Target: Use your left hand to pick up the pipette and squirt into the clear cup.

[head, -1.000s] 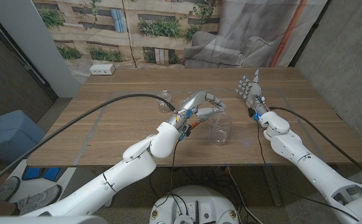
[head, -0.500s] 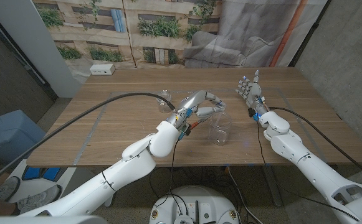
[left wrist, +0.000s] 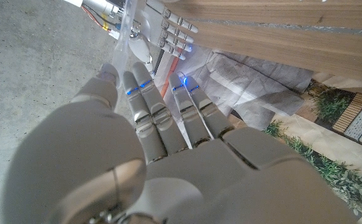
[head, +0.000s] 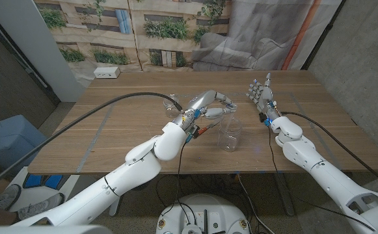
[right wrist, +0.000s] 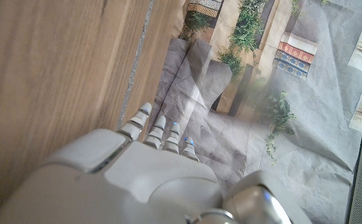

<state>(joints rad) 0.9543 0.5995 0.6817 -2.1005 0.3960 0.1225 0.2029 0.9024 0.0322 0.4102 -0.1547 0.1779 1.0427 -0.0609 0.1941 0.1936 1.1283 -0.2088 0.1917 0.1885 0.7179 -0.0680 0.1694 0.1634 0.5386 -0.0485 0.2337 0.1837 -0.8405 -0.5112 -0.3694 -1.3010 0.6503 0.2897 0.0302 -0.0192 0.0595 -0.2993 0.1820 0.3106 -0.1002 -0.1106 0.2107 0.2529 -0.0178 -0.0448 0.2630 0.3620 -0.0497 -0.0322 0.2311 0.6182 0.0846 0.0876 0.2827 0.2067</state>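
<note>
The left hand [head: 209, 107] pinches a barely visible pipette [head: 215, 112] above the clear cup [head: 229, 134]; the right hand [head: 260, 93] stands with fingers spread, holding nothing.

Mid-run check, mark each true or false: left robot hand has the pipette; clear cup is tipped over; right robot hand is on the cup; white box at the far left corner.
1. The left robot hand holds the pipette near the clear cup. True.
2. The clear cup is tipped over. False: it stands upright.
3. The right robot hand grips the cup. False: it stands apart, fingers spread, holding nothing.
4. A white box sits at the table's far left corner. True.
</note>
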